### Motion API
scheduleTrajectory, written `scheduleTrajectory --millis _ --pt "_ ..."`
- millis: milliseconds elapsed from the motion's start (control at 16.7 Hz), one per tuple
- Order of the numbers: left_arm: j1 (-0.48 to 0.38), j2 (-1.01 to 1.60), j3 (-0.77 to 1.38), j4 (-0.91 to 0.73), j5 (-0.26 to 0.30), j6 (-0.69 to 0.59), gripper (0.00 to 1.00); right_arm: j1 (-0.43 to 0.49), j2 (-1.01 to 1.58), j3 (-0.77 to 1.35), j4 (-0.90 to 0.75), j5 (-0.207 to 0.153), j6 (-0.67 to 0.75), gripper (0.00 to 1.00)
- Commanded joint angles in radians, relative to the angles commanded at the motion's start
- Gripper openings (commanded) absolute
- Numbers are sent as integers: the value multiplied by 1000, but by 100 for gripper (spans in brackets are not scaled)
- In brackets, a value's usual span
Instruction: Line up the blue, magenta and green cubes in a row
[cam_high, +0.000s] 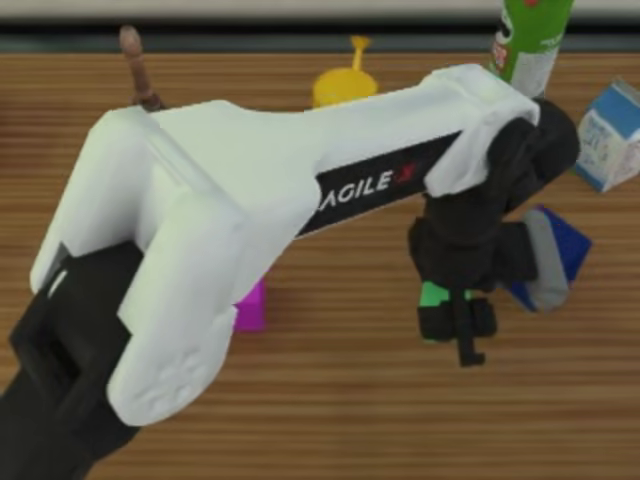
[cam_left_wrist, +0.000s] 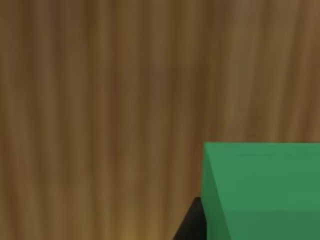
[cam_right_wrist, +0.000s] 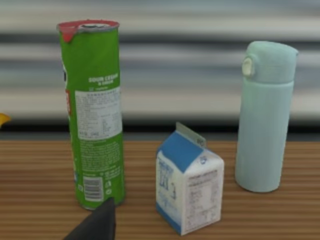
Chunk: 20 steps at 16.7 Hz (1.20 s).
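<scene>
White AgileX left arm (cam_high: 230, 200) is filling most of the top view, reaching from the lower left across the wooden slatted table (cam_high: 350, 400) toward the right of centre. Left gripper (cam_high: 455, 325) is sitting over the small light green cube (cam_high: 432, 295), fingers either side of it and apparently pinching it; the left wrist view is showing that green cube close up with a dark finger edge beside it. Large dark navy cube (cam_high: 565, 245) is lying just right of the gripper, partly hidden by the wrist. Mid-sized bright magenta cube (cam_high: 250, 308) is peeking out from under the arm, well left of the green one.

Right gripper (cam_right_wrist: 97, 224) is showing only one dark fingertip in the right wrist view, so its fingers cannot be judged. Beyond it are standing a tall green chip can (cam_right_wrist: 92, 112), a blue-and-white milk carton (cam_right_wrist: 189, 192) and a pale mint flask (cam_right_wrist: 265, 117). A yellow funnel-like object (cam_high: 345, 85) is sitting at the far edge.
</scene>
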Motion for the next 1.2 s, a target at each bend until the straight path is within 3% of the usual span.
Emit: scheduleTrajectory --millis 180,480,1200 --pt "-3 27 -76 100 -1 -1 0 0 0 0 0 0 0 100" --pt "-4 33 -90 115 -1 -1 0 0 0 0 0 0 0 100" --pt "-4 33 -90 115 -1 -1 90 0 0 0 0 0 0 100"
